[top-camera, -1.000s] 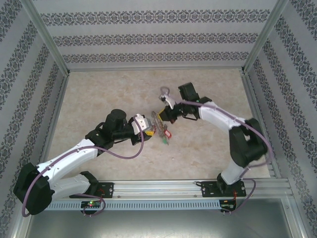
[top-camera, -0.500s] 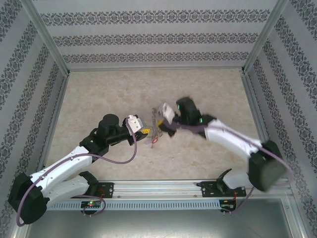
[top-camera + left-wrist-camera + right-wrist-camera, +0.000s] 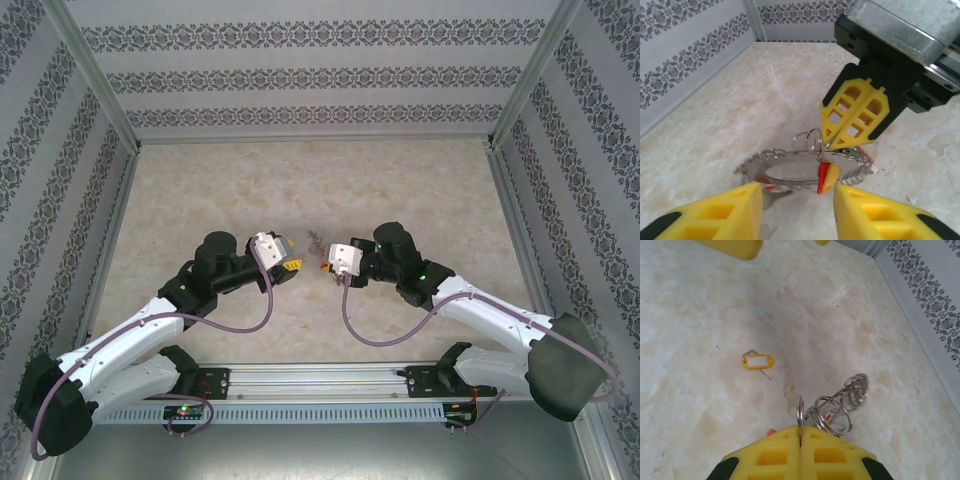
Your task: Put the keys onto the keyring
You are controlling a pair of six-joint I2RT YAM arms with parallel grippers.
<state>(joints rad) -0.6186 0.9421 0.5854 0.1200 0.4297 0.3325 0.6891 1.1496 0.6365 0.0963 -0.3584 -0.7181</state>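
My fingers [image 3: 790, 455] are yellow. The keyring [image 3: 757, 170] is silver-grey with red and yellow tags, and a key [image 3: 758, 361] wears a yellow tag. The table [image 3: 200, 190] is beige marble, the walls [image 3: 300, 80] white with dark floral bands.

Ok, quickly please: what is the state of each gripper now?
Left gripper: open, holding nothing.
Right gripper: closed on the keyring rim.

Lab test cell — aluminium frame [image 3: 300, 378]; patterned wall panels [image 3: 320, 60]; marbled table [image 3: 200, 180].
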